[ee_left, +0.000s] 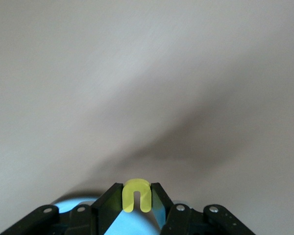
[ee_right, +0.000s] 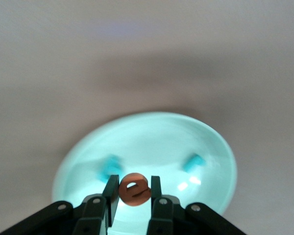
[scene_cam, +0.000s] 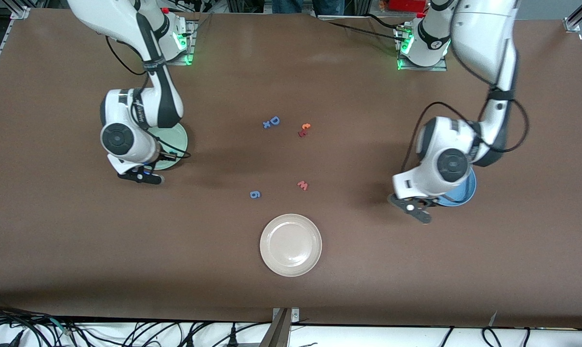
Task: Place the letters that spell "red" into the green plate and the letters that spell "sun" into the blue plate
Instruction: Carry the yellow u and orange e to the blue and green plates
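Hovering over the green plate [ee_right: 152,142] at middle left of the front view, the right hand [ee_right: 132,193] clamps the orange "e" [ee_right: 134,189]; at middle right, beside the blue plate [scene_cam: 464,193], the left hand [ee_left: 137,200] clamps the yellow "u" [ee_left: 136,195].

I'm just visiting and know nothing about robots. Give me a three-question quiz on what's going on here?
1. True or false: the right gripper holds an orange "e".
2. The left gripper holds a yellow letter beside which plate? A beige-white, B blue, C green.
3. How many teal letters lie in the green plate?

Key: 1 true; 2 B, the blue plate; 3 two.
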Controlling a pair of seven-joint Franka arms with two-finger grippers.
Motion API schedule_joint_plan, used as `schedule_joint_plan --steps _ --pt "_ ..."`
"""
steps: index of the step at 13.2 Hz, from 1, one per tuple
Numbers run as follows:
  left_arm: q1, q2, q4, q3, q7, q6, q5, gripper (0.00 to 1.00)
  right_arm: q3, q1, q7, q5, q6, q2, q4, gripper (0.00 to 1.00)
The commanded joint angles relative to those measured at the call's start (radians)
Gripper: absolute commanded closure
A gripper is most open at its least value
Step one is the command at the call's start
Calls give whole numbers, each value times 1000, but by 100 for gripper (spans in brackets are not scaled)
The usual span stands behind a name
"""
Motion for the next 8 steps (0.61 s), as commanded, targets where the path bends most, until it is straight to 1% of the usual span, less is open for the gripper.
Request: schedule_joint_plan --steps 1,3,5,6,8 --pt "65 -109 -152 -10 109 2 -21 100 -25 5 -62 -4 -3 -25 -114 60" --pt "75 -139 -242 -8 88 2 -21 100 -28 -22 -80 -4 -7 -22 -114 1" --pt "89 -137 -290 -10 49 3 -21 100 -31 -24 -80 -3 -67 -36 -84 0" --pt "88 -134 -301 -10 46 7 -21 100 -35 -24 -80 -1 -113 -37 -49 0" --pt "86 -101 -304 -11 -1 17 -21 100 -57 -24 -98 -3 -218 -39 69 0"
